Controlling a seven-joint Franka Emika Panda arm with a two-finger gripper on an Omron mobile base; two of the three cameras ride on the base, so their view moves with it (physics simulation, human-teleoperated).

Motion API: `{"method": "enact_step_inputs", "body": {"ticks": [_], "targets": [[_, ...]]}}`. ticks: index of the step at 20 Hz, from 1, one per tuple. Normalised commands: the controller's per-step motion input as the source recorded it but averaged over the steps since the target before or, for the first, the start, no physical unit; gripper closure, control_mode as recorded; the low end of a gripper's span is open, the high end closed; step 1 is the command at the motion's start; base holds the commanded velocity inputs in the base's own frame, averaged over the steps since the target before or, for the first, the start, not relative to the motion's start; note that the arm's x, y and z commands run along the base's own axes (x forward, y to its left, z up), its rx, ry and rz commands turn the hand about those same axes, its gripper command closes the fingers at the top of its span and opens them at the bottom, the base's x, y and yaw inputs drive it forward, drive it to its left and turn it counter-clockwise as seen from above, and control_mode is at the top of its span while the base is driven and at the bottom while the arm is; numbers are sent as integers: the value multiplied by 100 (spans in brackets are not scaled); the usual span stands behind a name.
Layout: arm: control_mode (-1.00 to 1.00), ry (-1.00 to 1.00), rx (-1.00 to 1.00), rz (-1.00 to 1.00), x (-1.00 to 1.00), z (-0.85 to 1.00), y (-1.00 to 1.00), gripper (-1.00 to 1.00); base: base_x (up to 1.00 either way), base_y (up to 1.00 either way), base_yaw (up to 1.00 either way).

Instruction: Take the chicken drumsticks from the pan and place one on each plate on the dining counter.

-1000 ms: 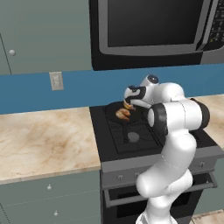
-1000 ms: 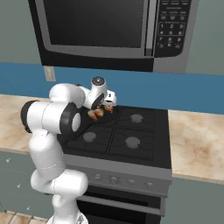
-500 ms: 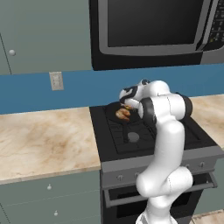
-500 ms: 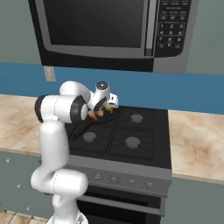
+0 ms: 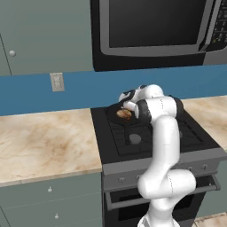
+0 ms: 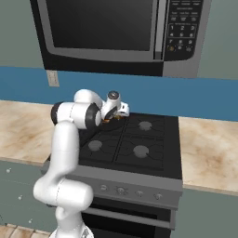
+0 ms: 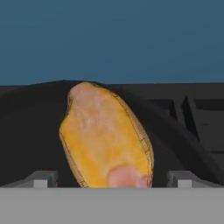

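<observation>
A golden-orange chicken drumstick (image 7: 105, 135) lies in the black pan (image 7: 26, 131) and takes up the middle of the hand view. My gripper (image 7: 111, 180) is open, with one light grey fingertip (image 7: 41, 179) on either side of the drumstick's near end. In the left base view the gripper (image 5: 127, 105) hangs low over the pan (image 5: 116, 116) on the stove's back left burner, just above the drumstick (image 5: 124, 114). From the right base view the hand (image 6: 115, 110) and forearm cover most of the pan. The plates and the dining counter are out of view.
The black stove (image 5: 195, 133) has free burners at the front (image 6: 140, 150) and back right (image 6: 145, 125). A microwave (image 5: 155, 26) hangs close above. Marbled wall counters (image 5: 44, 142) flank the stove, with a blue backsplash (image 6: 204, 95) behind.
The arm has reached farther forward, and the hand has dropped left and lower toward the drumstick in the pan. The jaws stayed open.
</observation>
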Motion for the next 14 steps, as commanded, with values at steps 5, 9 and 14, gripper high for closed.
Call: {"method": "enact_step_inputs", "body": {"ticks": [5, 9, 14], "targets": [[-100, 0, 0, 0, 66, -33, -7, -100, 0, 0, 0], [-100, 0, 0, 0, 48, -29, 0, 100, 0, 0, 0], [-100, -27, -1, -5, -58, 5, 1, 100, 0, 0, 0]]}}
